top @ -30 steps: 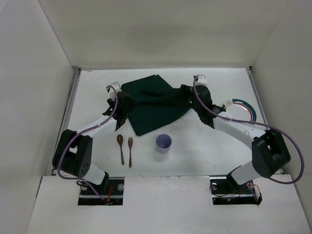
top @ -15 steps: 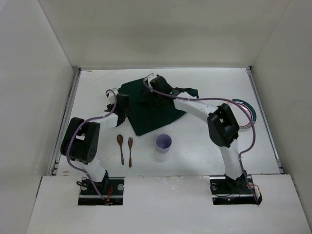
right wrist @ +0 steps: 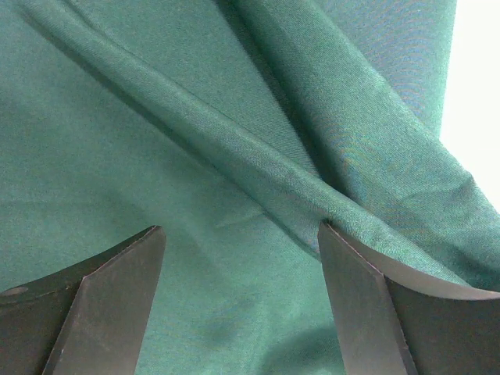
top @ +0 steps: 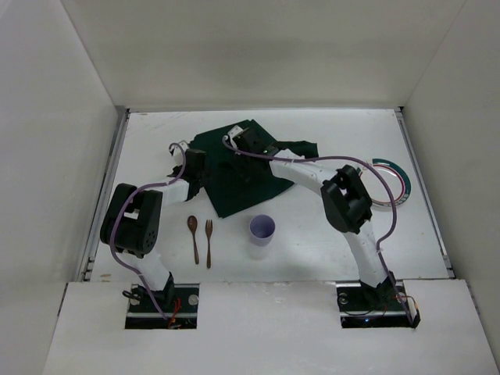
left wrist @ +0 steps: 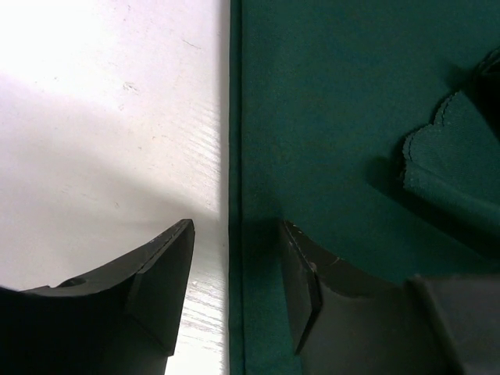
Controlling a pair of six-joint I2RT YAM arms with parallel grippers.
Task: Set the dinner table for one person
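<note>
Left gripper [top: 192, 166] at the green placemat [top: 244, 186] left edge; right gripper [top: 248, 142] over its rumpled middle; spoon [top: 193, 237], fork [top: 208, 242] and cup [top: 262, 230] on the worktop [top: 336, 133].

The left arm [top: 134, 223] folds at its elbow, forearm angled forward and inward; the left gripper [left wrist: 236, 228] points down, jaws slightly parted. The right arm [top: 345, 201] stretches its forearm far leftward; the right gripper [right wrist: 241, 229] hangs low, jaws spread wide

The left arm [top: 168, 186] and right arm [top: 301, 172] are white tubes linked by bulky black joint housings, each trailing a lilac cable [top: 344, 159] rearward from the claw. The left gripper [left wrist: 234, 226] and right gripper [right wrist: 241, 228] have matte black fingers [left wrist: 160, 281], curved on the outside and flat-faced within.
</note>
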